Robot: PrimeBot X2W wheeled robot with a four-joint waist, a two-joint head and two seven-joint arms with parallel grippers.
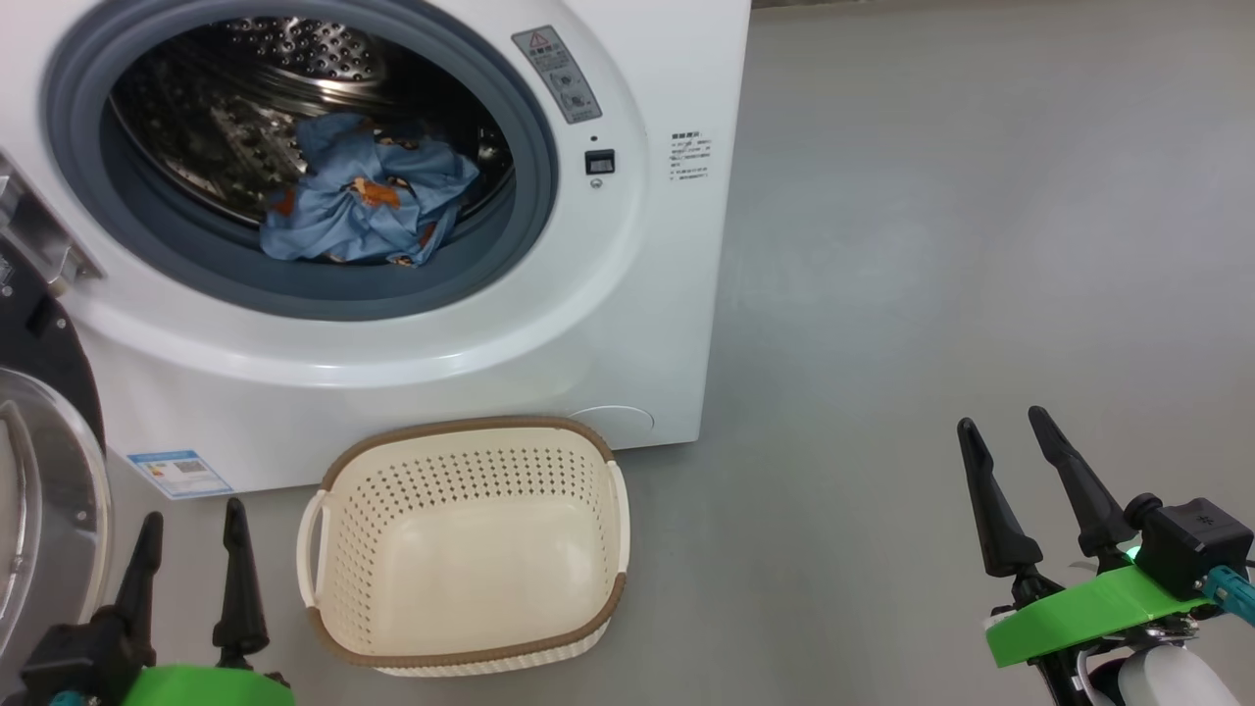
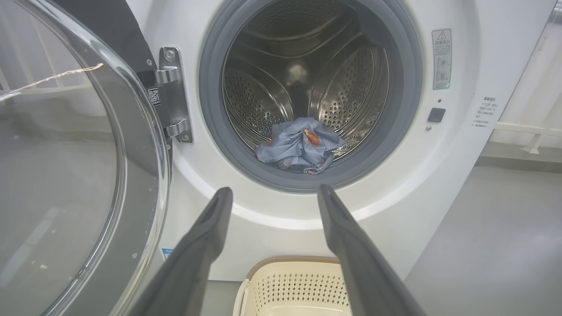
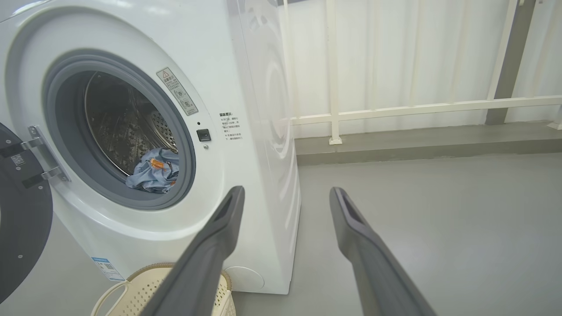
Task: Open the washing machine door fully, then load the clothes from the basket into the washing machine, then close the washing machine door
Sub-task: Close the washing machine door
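The white washing machine [image 1: 627, 294] stands with its round door [image 2: 66, 175] swung open to the left. Light-blue clothes [image 1: 363, 196] with orange figures lie bunched in the steel drum, near the grey gasket. On the floor in front sits the cream basket [image 1: 471, 549], nothing inside it. My left gripper [image 1: 191, 525] is open at the lower left, between the door and the basket. Low at the right, my right gripper [image 1: 1005, 427] is open over bare floor. In the wrist views both grippers [image 2: 272, 193] [image 3: 287, 193] hold nothing, and the clothes [image 2: 300, 145] [image 3: 153, 175] show in the drum.
The open door's glass and black rim [image 1: 39, 471] stand close to my left arm. Grey floor [image 1: 980, 245] stretches to the right of the machine. A cream railing [image 3: 395, 109] and a low kerb run behind it.
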